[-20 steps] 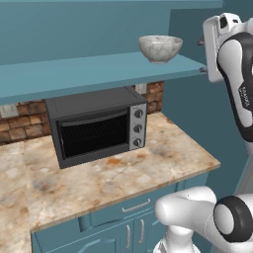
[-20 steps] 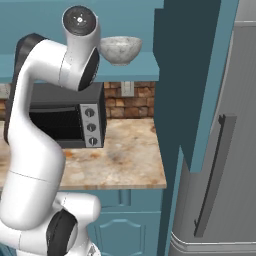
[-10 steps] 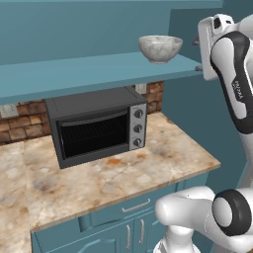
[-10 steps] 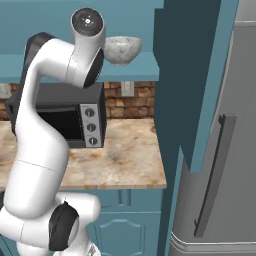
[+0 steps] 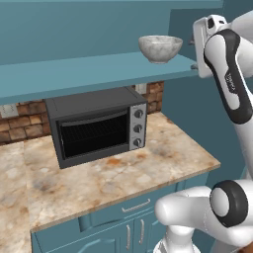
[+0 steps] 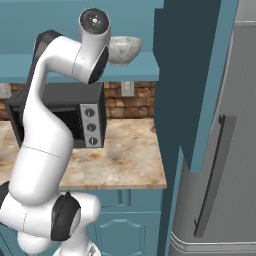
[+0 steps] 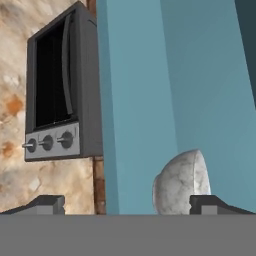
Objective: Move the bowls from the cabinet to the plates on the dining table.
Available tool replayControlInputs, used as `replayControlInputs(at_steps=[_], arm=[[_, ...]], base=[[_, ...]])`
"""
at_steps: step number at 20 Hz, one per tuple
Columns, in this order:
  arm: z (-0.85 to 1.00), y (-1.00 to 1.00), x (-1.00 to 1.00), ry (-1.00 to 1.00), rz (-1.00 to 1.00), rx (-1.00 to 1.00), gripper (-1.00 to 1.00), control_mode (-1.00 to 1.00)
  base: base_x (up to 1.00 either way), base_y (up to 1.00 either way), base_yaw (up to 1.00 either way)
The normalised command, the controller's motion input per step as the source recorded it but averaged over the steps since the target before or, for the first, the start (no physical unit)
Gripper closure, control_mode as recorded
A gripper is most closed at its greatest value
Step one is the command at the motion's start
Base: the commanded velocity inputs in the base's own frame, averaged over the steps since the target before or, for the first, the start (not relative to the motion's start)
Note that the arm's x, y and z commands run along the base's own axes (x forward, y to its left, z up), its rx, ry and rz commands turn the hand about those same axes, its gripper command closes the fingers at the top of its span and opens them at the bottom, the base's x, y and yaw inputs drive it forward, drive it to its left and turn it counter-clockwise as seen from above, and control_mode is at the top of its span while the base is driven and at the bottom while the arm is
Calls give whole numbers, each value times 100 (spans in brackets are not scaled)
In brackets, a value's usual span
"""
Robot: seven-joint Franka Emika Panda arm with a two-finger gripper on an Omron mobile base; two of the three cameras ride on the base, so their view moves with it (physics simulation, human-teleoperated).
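1. the grey-white marbled bowl [image 5: 159,47] stood upright on the teal shelf [image 5: 94,74], near the shelf's right-hand end as the left base view showed it.
2. in the right base view the same bowl [image 6: 124,50] sat on the shelf just behind the arm's upper joint, which hid its left part.
3. the hand view, rolled on its side, showed the bowl [image 7: 181,182] against the shelf [image 7: 150,100], low in the picture and just beside the right finger tip [image 7: 212,204].
4. the jaws [image 7: 127,205] stood wide, with the bowl showing between them; the bowl lay toward the right tip rather than midway, and whether it touched that tip could not be told.
5. in the left base view the white arm [image 5: 228,79] rose at the right of the picture, its upper part level with the shelf's right end and close to the bowl.
6. a dark toaster oven [image 5: 98,125] with three knobs stood below the shelf on the bench [image 5: 123,180], whose top was beige marbled stone blotched rust-orange.
7. a brick wall [image 6: 135,102] ran behind the toaster oven, between bench and shelf.
8. teal fronts with silver handles [image 5: 136,206] sat under the bench top.
9. in the right base view a grey fridge [image 6: 225,165] with a long dark handle stood at the right, past a tall teal panel [image 6: 192,75].
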Motion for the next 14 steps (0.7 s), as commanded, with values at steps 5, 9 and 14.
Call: replayControlInputs(at_steps=[5,9,14], arm=[[-3,-9,26,2,2,0,-100,-100],[-7,-6,27,0,2,0,-100,-100],[-8,-1,30,0,1,0,-100,-100]], base=[[0,0,0],[0,0,0],[0,0,0]])
